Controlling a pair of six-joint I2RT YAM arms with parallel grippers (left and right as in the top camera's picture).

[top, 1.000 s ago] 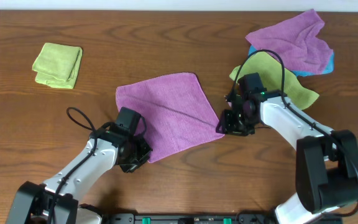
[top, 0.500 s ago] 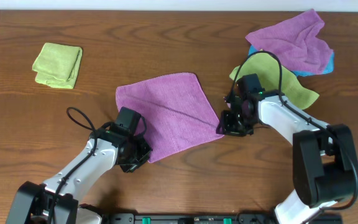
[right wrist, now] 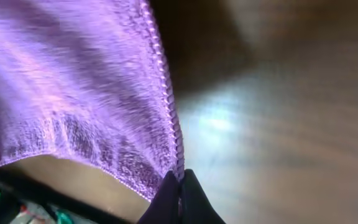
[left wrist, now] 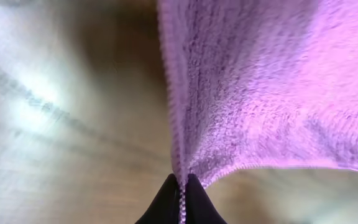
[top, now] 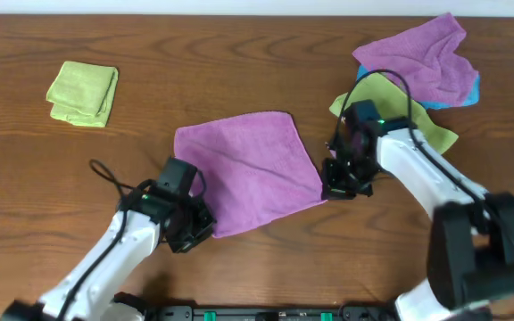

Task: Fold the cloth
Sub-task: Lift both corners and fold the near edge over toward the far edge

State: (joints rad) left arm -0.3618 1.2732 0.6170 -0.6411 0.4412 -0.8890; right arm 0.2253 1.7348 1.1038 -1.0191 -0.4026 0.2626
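The cloth [top: 248, 169], a purple-mauve square towel, lies mid-table in the overhead view. My left gripper [top: 205, 230] is shut on its near-left corner; the left wrist view shows the cloth [left wrist: 272, 87] hanging from the pinched corner at my fingertips [left wrist: 181, 186]. My right gripper [top: 330, 189] is shut on its near-right corner; the right wrist view shows the cloth [right wrist: 73, 93] with its hem held at my fingertips [right wrist: 180, 180]. The near edge looks lifted off the table.
A folded yellow-green cloth [top: 83, 92] lies at the far left. A rumpled purple cloth [top: 422, 58] on something blue, and a yellow-green cloth [top: 418, 125], lie at the far right, just behind my right arm.
Both grippers have moved with the corners held. The cloth has shifted slightly right and its near edge has risen; its shape is squarer now.
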